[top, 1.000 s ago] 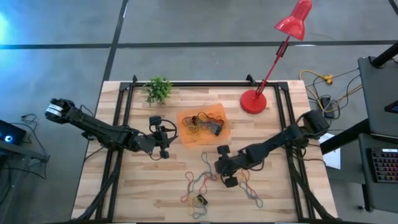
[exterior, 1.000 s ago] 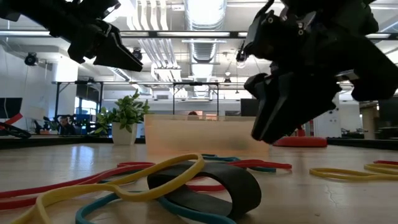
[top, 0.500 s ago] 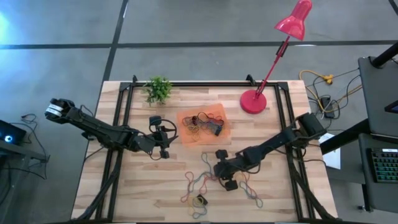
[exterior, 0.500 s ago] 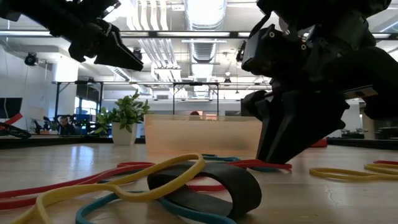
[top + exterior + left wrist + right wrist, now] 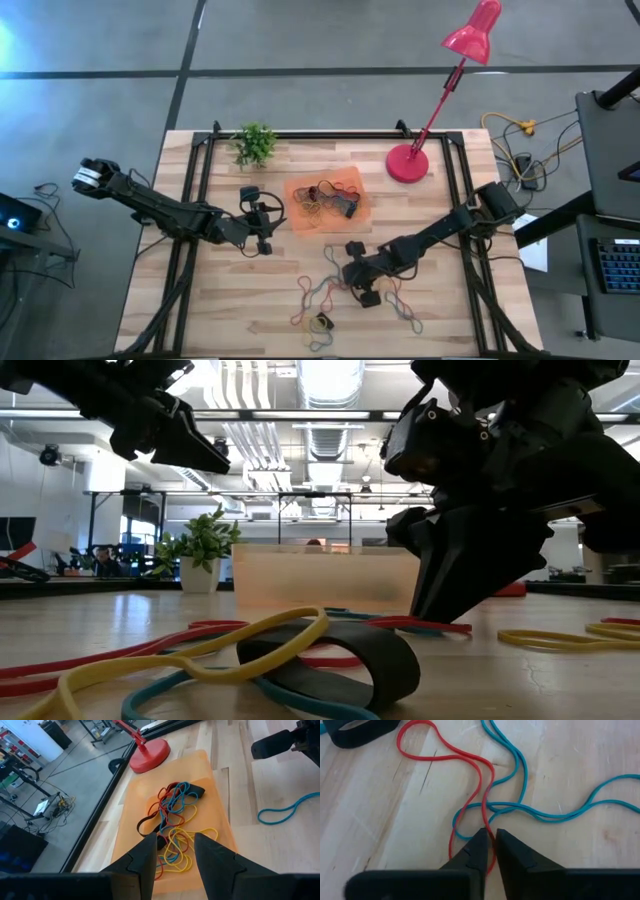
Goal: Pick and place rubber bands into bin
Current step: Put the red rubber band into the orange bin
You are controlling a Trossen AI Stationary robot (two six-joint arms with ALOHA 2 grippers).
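Note:
Loose rubber bands (image 5: 318,298) lie on the wooden table near its front, among them a black one (image 5: 345,660), a yellow one (image 5: 200,650), a red one (image 5: 445,755) and a blue one (image 5: 545,815). More bands fill the orange bin (image 5: 325,203) at mid-table. My right gripper (image 5: 491,834) is down at the table among the loose bands, shut on the red band. My left gripper (image 5: 172,855) hangs open in the air at the bin's left side, with nothing between its fingers. My right gripper pinches one strand of the red band (image 5: 488,820) between its two fingertips, where that strand crosses the blue band. The fingers slant down from the table's right side. The band lies flat and slack on the table.
A red desk lamp (image 5: 407,163) stands at the back right and a small potted plant (image 5: 255,145) at the back left. A black frame (image 5: 300,134) runs along the table's edges. Bare wood lies left of the loose bands.
My right gripper has sunk to the table among the loose bands, and its fingers have closed together there. The bands have stayed in place.

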